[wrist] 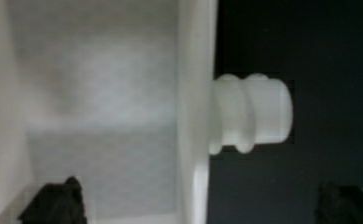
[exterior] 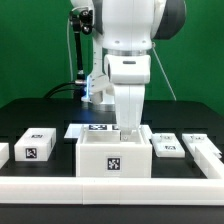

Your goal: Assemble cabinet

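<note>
Exterior view: gripper (exterior: pixel 127 124) partly behind cabinet (exterior: pixel 113 158)

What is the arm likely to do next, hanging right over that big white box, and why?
My guess is that it eases down a little and closes on the box's wall. In the wrist view the gripper is open, with one dark fingertip on each side of the cabinet wall and nothing clamped yet. The exterior view shows the hand directly over the cabinet's top.
</note>
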`<state>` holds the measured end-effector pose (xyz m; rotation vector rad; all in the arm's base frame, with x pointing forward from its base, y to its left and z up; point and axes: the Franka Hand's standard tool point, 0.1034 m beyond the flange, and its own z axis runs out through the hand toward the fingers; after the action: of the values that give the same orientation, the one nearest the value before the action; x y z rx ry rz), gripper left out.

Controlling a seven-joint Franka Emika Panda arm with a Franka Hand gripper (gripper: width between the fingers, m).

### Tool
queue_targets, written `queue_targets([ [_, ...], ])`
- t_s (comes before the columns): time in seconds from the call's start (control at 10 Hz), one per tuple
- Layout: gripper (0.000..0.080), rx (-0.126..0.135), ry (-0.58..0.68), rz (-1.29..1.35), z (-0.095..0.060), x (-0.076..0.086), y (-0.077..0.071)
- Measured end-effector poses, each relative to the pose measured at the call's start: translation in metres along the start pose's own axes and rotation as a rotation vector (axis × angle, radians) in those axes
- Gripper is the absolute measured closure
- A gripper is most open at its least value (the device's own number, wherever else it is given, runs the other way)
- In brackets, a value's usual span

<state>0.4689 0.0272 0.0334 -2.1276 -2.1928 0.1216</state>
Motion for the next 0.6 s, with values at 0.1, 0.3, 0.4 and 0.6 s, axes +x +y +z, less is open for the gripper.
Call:
queue_targets([
  [0.1, 0.015, 0.001, 0.002, 0.008, 0.0037, 0.0018, -0.0008],
  [0.3, 0.0161, -0.002, 0.003, 0.01, 0.0047, 0.0013, -0.0008],
  [0.4, 0.0161, -0.002, 0.003, 0.011, 0.0049, 0.0011, -0.0009],
  [0.6, 0.052, -0.001, 0.003, 0.011, 0.0054, 0.0009, -0.0011],
])
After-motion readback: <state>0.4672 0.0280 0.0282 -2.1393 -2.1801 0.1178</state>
